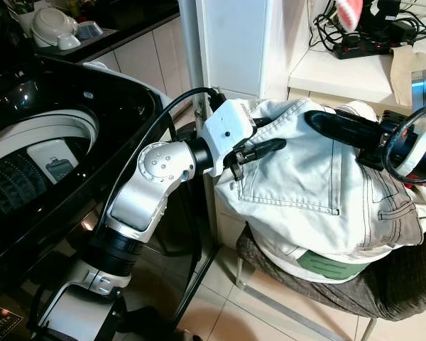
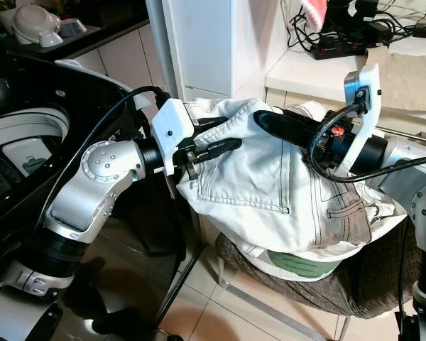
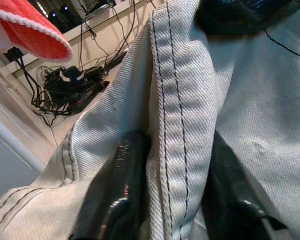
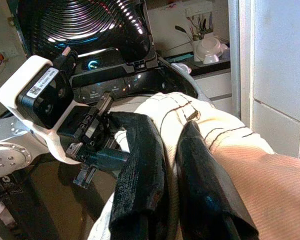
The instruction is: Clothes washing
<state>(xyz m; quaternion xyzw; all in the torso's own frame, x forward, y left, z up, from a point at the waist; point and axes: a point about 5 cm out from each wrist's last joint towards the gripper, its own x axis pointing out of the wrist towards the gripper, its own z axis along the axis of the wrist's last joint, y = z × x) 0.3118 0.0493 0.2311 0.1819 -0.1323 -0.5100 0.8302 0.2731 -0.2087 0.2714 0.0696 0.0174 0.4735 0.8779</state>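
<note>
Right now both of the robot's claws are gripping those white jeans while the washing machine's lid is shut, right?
Not quite: the washing machine is open, its drum visible in the left eye view. The left gripper and the right gripper are both clamped on the white jeans.

the white jeans hide the left pincer's far fingertip and most of the chair.

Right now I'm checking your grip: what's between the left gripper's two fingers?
A stitched seam fold of the white jeans sits between the left gripper's fingers, seen in the left wrist view.
</note>
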